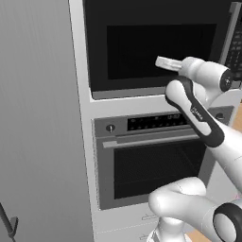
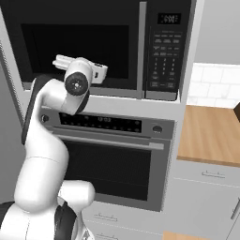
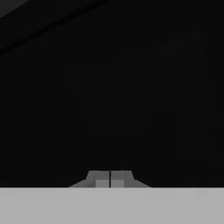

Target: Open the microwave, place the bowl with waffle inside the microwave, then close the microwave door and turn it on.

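Fingers (image 3: 110, 179) clenched together, grasping nothing. Directly ahead of them is the dark glass of the microwave door (image 1: 156, 49), which is shut. The door's grey handle (image 2: 142, 47) stands well off to the fingers' right.

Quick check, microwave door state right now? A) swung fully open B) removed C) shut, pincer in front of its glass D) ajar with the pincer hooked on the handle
C: the microwave door sits flush in its frame, its handle lying beside the keypad, and the shut pincer hangs in front of the dark window, holding nothing.
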You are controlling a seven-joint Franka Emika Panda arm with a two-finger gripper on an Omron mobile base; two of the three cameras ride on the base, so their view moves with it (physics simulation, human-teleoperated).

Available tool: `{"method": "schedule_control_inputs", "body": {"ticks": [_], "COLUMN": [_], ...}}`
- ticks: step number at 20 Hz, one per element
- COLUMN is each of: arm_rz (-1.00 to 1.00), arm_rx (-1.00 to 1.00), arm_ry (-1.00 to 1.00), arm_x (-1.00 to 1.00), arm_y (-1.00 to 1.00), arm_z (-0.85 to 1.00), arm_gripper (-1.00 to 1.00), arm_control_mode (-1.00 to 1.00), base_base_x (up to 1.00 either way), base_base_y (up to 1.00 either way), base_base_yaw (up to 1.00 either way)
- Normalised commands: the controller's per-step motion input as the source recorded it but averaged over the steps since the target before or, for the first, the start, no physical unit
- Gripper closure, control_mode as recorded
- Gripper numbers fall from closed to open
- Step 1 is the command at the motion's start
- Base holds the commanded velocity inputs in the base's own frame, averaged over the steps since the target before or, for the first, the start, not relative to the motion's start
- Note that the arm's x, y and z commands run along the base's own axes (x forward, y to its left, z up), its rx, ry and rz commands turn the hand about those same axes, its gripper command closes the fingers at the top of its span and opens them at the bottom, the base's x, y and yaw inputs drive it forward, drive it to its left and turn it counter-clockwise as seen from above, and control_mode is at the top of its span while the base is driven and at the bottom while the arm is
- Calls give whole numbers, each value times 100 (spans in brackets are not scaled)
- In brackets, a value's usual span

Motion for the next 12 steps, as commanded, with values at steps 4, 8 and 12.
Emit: {"method": "schedule_control_inputs", "body": {"ticks": [4,8,12], "arm_rz": [-10,-28,-12], "arm_rx": [20,21,21], "arm_ry": [8,19,23], "arm_x": [80,-5,-76], "arm_y": [0,-25,-62], "arm_z": [28,67,85], "arm_gripper": [100,100,100], "arm_control_mode": [-100,-100,-100], "base_base_x": [0,0,0], "base_base_y": [0,0,0], "base_base_yaw": [0,0,0]}}
